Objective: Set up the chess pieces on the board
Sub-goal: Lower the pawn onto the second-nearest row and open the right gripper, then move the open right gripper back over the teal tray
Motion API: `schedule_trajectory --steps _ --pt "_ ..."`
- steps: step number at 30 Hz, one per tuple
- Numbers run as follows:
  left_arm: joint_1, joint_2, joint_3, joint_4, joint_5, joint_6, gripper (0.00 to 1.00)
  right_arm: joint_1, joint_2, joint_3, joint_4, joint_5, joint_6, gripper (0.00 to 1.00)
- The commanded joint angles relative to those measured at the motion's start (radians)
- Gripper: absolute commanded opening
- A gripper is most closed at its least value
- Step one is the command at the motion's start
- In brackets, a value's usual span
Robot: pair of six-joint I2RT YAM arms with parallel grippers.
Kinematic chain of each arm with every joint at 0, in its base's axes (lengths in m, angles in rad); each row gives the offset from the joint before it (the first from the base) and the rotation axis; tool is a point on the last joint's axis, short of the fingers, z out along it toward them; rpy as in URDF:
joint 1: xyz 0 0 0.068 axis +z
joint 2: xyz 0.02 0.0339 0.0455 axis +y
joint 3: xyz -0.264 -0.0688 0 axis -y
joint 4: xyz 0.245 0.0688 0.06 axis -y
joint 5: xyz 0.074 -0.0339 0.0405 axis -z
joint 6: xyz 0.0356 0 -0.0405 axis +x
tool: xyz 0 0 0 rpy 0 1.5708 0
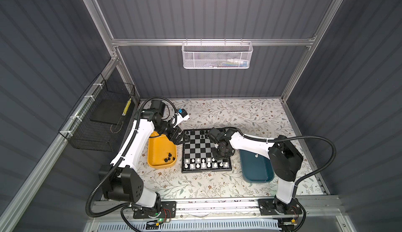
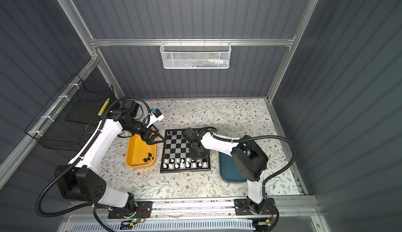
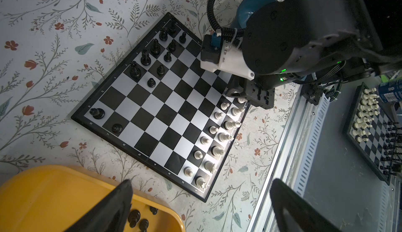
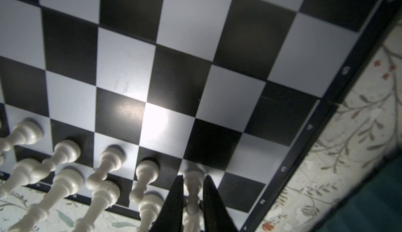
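Right tool point(image 4: 193, 176): its black fingertips point(image 4: 174, 198) stand close on either side of a white pawn point(image 4: 191, 200). I cannot tell whether they press on it or stand just clear.
White pawn: upright on a silver square of the board point(image 4: 121, 72), in the second row from the 6 o'clock edge. The square at its 3 o'clock side is bare.
Handling: probably very light, hard and smooth. With so small a base it would tip or skid at a nudge, and its neighbours stand close.
Where to hold: likely the narrow stem above the base, pinched from straight above and let go only once the base sits flat.
White chessmen point(image 1: 203, 163): two rows along the 6 o'clock edge, nearly full.
Left tool point(image 1: 180, 137): fingers wide apart with nothing between them, hovering by the board's 10 o'clock corner.
Yellow tray point(image 1: 159, 148): on the desk point(image 1: 217, 115) at the board's 9 o'clock, holding a few black chessmen point(image 1: 169, 156).
Teal tray point(image 1: 256, 170): at 3 o'clock, with one small white piece point(image 1: 256, 155) inside.
Hidden: in both top views the right tool covers the pawn, and the arms cover much of the 12 o'clock rows. The left wrist view shows black pieces there with gaps. The kinds of the tray pieces are too small to tell.
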Motion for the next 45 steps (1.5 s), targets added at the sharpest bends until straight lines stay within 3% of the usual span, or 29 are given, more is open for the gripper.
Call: schedule_trajectory --steps 1,25,34,45 --pt "-0.006 -0.024 -0.01 -0.016 0.018 0.005 1.0 0.005 0.008 0.005 -0.02 0.006 0.008 0.23" --pt "-0.006 -0.014 0.009 -0.025 0.007 0.015 1.0 -0.023 -0.074 0.126 -0.114 0.086 -0.064 0.28" --pt "-0.005 -0.014 0.011 -0.032 0.012 0.017 1.0 -0.182 -0.281 -0.062 -0.058 0.109 -0.033 0.26" --pt "-0.005 -0.006 0.014 -0.032 0.022 0.02 1.0 -0.458 -0.496 -0.345 0.0 0.101 -0.039 0.25"
